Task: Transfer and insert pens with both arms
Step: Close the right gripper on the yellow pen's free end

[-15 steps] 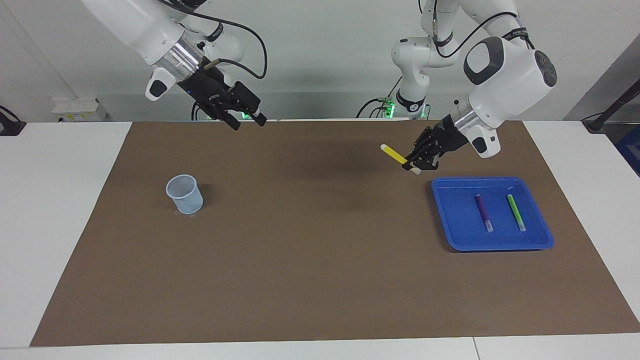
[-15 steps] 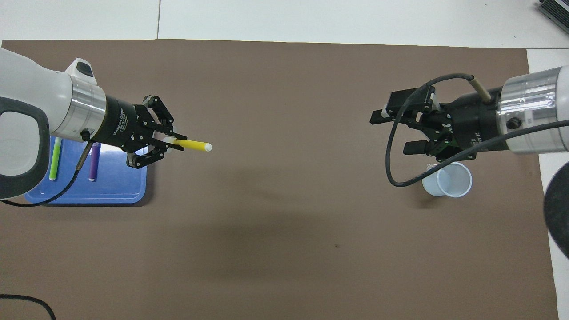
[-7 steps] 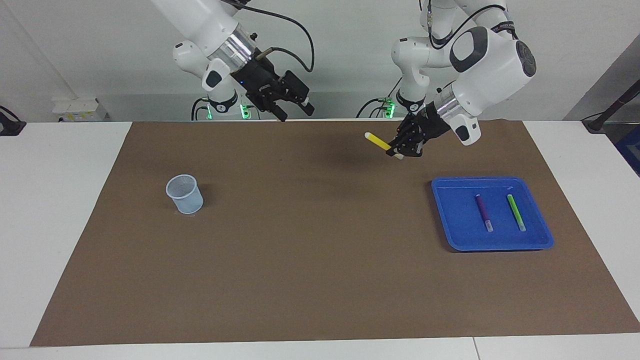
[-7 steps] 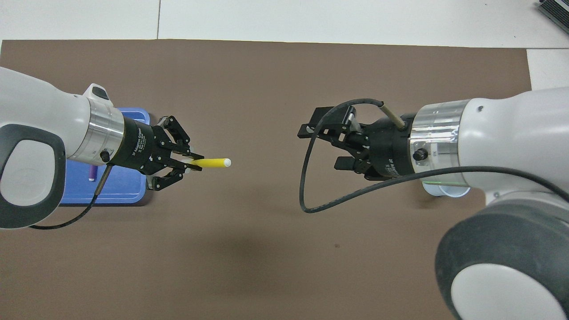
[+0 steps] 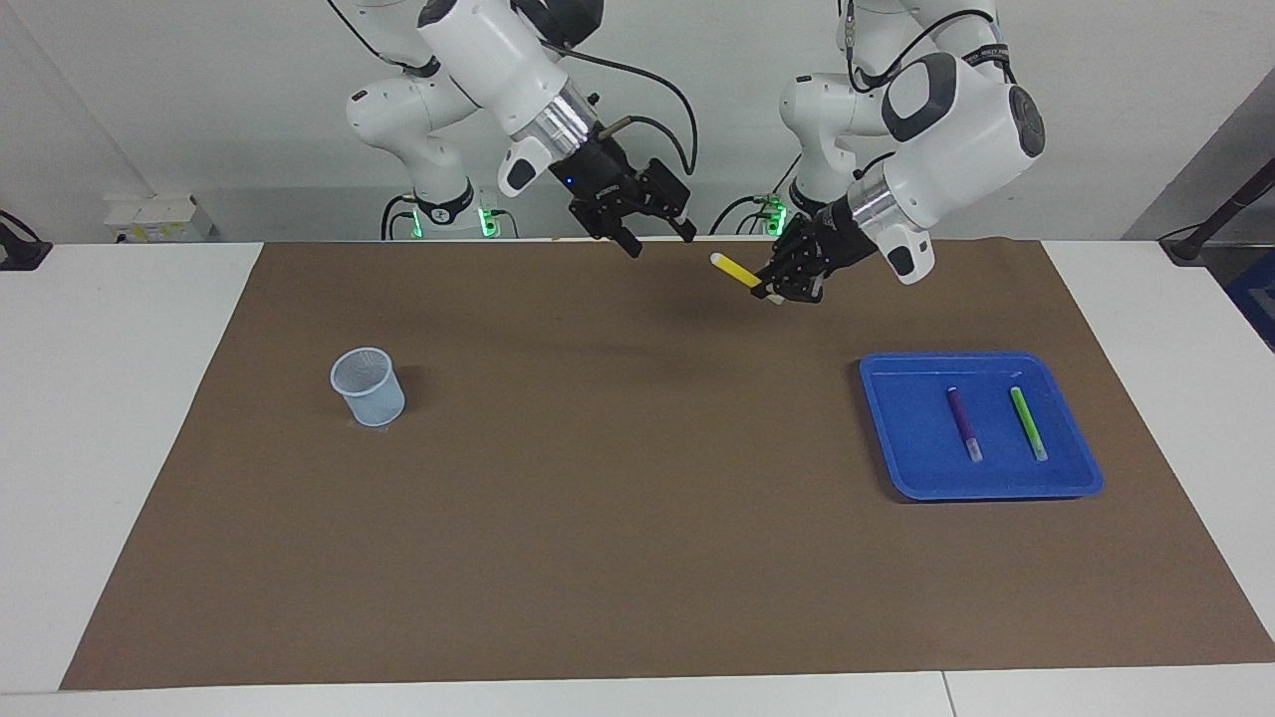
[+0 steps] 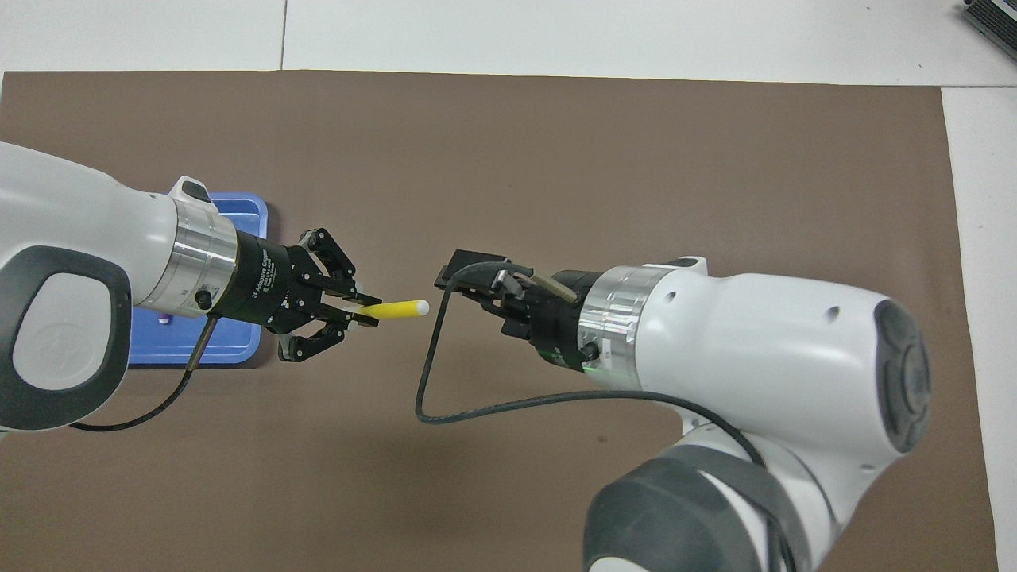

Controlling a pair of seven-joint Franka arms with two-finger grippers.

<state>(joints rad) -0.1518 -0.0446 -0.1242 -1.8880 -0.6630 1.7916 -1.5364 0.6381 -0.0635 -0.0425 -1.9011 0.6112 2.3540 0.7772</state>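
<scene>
A: Left gripper (image 5: 772, 289)?
B: Up over the brown mat (image 5: 598, 558) near the robots' edge, fingers pinched on one end of the yellow pen (image 5: 734, 270); pen's free end sticks out toward the right gripper (image 5: 657, 235).
A: Right one?
B: Also in the air over the mat, fingers spread wide, nothing in it. Close to the pen tip, not touching.
A: Other pens?
B: Purple pen (image 5: 962, 423) and green pen (image 5: 1028, 422) lie side by side in the blue tray (image 5: 896, 468), toward the left arm's end.
A: Cup?
B: Pale cup (image 5: 368, 386) upright on the mat, toward the right arm's end, well apart from the tray.
</scene>
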